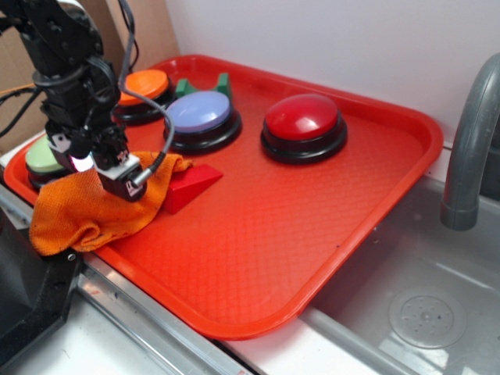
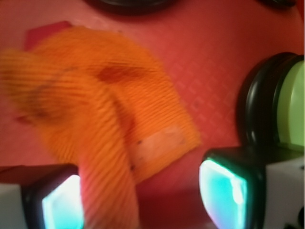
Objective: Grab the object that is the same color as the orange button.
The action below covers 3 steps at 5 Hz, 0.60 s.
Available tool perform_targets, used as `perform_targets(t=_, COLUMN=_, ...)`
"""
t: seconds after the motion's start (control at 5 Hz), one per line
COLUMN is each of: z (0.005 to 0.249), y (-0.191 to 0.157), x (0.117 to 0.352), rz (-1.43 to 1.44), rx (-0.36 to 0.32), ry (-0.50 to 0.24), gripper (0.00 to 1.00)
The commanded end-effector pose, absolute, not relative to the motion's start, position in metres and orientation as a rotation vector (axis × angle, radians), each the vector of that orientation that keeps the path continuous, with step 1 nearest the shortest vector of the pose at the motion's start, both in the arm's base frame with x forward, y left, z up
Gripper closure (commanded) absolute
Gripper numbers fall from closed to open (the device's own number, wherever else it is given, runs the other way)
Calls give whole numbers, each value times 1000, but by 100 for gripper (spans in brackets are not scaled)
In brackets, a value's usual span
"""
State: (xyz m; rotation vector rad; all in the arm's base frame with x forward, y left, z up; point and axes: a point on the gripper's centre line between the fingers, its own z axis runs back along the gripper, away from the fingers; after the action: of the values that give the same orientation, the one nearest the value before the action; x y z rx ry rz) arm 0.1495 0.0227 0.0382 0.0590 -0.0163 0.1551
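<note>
orange woven cloth point(image 1: 86, 211) bunched at near left corner of red tray point(image 1: 312, 226), touching red wedge block point(image 1: 190, 186). gripper point(image 2: 143, 191) directly over it, fingers point(image 2: 224, 188) spread apart, fold of cloth between them. orange button point(image 1: 144, 84) at far left.

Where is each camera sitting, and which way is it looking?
Exterior: sits off the tray's front corner, looking down and across the red tray and the sink; shows the black arm and its gripper over the orange cloth.
Wrist: rides on the gripper, looking straight down at the cloth; both fingertips show at the bottom edge, cloth running between them.
Shared: the orange cloth, the green button, the red wedge block and the tray floor.
</note>
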Motion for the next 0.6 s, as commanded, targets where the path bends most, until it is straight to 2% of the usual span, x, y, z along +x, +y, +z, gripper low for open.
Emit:
perform_targets(t=0.0, z=20, y=32, x=159, rz=124, rx=29, ry=-15, gripper=0)
perform_targets(t=0.2, z=14, y=28, x=160, rz=90, rx=-37, ry=-13, gripper=0)
perform_targets(t=0.4, z=14, y=23, x=160, rz=61, rx=-28, ry=-13, gripper=100)
